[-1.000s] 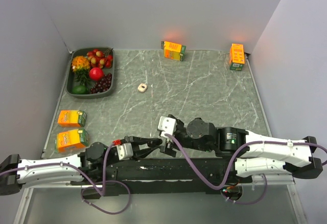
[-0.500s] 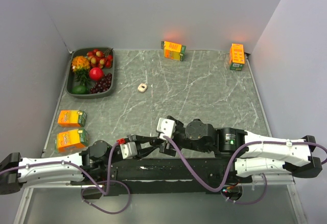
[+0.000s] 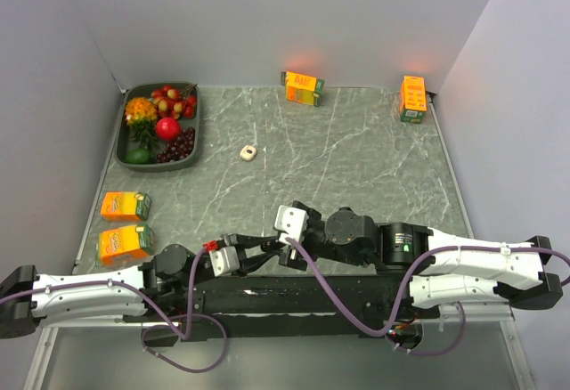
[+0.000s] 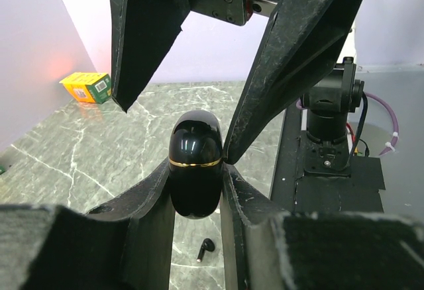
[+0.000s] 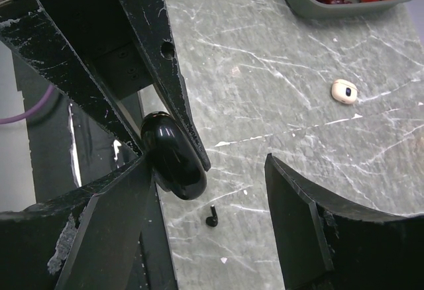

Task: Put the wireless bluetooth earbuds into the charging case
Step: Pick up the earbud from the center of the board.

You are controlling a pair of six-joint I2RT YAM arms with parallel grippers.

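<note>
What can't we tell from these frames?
- Case: clear in the left wrist view; lost among the dark arms in the top view.
- Black earbud: not visible in the top view, where the arms cover it.
- White piece: too small in the top view to identify.
- Right end effector: unclear whether a finger touches the case.

Glossy black case (image 4: 195, 164) w/ gold band, upright btwn jaws; black earbud (image 4: 207, 249) lying below.
</note>
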